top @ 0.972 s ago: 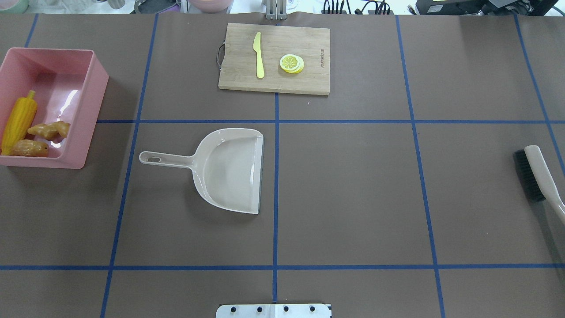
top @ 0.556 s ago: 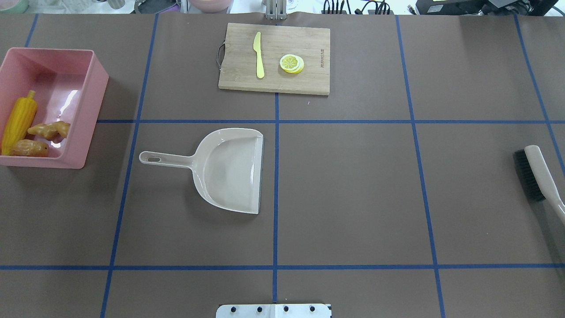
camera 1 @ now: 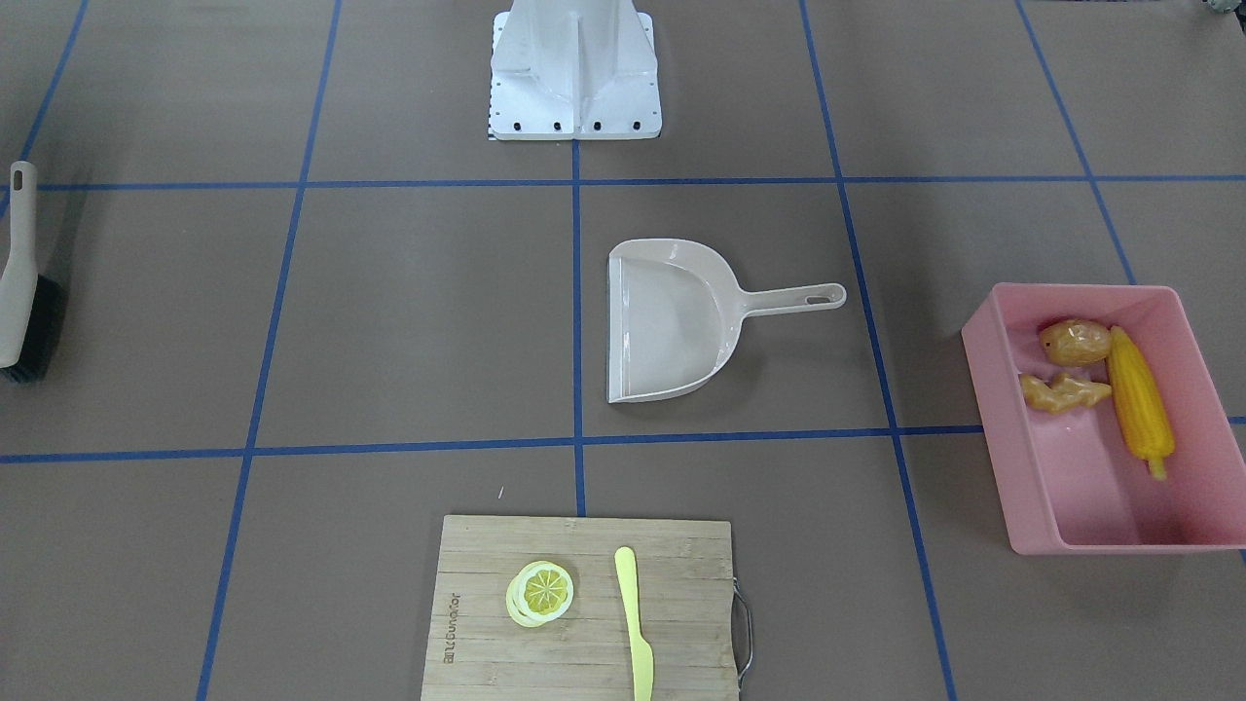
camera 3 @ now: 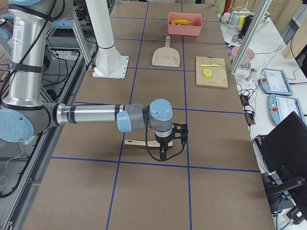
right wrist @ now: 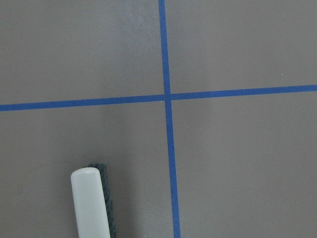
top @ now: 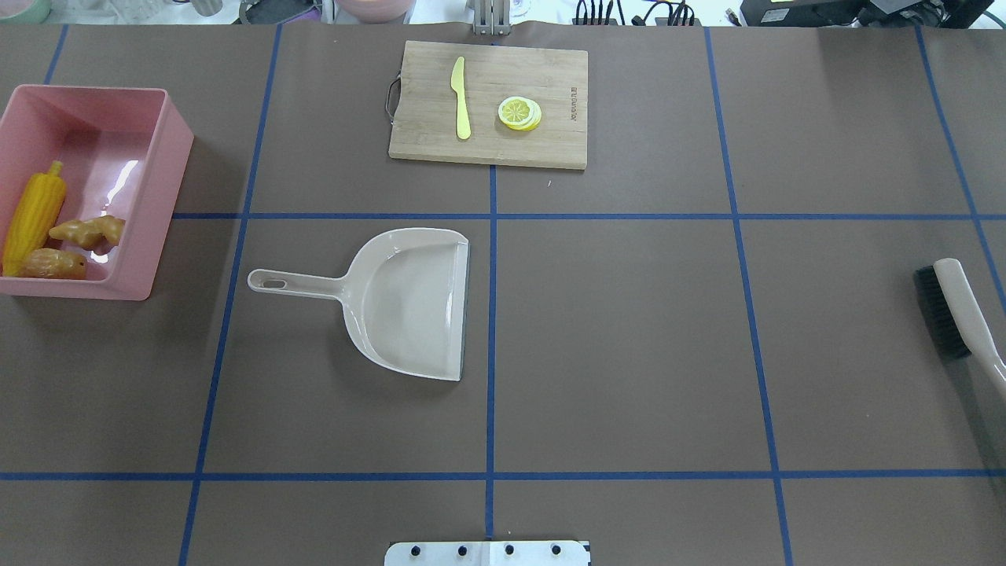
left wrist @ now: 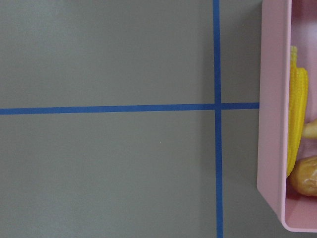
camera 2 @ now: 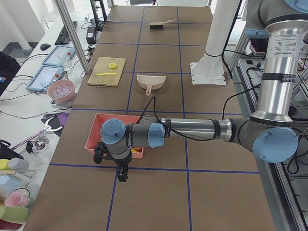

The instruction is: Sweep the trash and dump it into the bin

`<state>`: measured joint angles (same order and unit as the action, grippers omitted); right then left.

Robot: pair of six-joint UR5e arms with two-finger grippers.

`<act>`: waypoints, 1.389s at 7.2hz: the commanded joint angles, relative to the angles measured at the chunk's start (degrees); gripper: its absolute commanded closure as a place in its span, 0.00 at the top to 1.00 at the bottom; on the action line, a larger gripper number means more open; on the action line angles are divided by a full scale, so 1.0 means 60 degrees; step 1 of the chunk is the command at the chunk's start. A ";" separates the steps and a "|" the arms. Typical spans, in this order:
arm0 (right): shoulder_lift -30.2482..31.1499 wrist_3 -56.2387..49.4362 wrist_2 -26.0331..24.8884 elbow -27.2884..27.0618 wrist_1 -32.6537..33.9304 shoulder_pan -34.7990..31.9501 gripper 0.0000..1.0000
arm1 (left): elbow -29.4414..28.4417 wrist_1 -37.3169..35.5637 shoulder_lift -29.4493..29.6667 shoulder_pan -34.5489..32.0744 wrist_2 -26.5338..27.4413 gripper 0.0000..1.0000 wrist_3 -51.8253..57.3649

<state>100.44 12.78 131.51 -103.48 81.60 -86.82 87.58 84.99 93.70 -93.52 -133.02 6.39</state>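
The pink bin (top: 174,153) stands at the table's left end. In it lie the yellow corn cob (top: 33,214), the tan ginger root (top: 88,230) and the brown potato (top: 53,264). They also show in the front view: corn (camera 1: 1139,399), ginger (camera 1: 1061,392), potato (camera 1: 1074,342). The left wrist view shows the bin's wall (left wrist: 271,124) and the corn (left wrist: 297,119). My left gripper (camera 2: 122,172) hangs beside the bin; my right gripper (camera 3: 163,152) hangs over the brush (camera 3: 136,142). I cannot tell whether either is open or shut.
The beige dustpan (top: 409,303) lies empty near the middle. The brush (top: 955,314) lies at the right end and shows in the right wrist view (right wrist: 89,203). A wooden cutting board (top: 550,79) with a yellow knife (top: 460,98) and lemon slices (top: 519,113) sits at the far side.
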 commanded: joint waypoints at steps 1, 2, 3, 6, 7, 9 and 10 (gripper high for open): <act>0.0164 -0.0647 0.0025 -0.0068 0.0009 -0.0002 1.00 | 0.0154 -0.0029 -0.0119 0.0000 -0.0008 0.99 -0.0011; 0.0164 -0.1275 -0.0062 -0.0068 0.0024 -0.0002 1.00 | 0.0184 -0.0029 -0.0119 0.0000 -0.0022 0.99 -0.0026; 0.0266 -0.1281 -0.0063 -0.0054 0.0024 -0.0002 1.00 | 0.0228 -0.0015 -0.0105 0.0015 -0.0022 0.99 -0.0026; 0.0267 -0.1267 -0.0078 -0.0054 0.0024 0.0012 1.00 | 0.0228 -0.0015 -0.0104 0.0015 -0.0022 0.99 -0.0026; 0.0281 -0.1266 -0.0078 -0.0039 0.0024 0.0013 1.00 | 0.0214 -0.0015 -0.0104 0.0015 -0.0022 0.99 -0.0011; 0.0282 -0.1266 -0.0078 -0.0039 0.0024 0.0013 1.00 | 0.0214 -0.0015 -0.0119 0.0015 -0.0022 0.99 -0.0011; 0.0267 -0.1266 -0.0078 -0.0039 0.0024 0.0013 1.00 | 0.0199 -0.0015 -0.0105 0.0015 -0.0022 0.99 -0.0011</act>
<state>102.11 5.18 131.05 -103.71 81.74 -86.75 88.83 84.90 93.05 -93.43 -133.16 6.30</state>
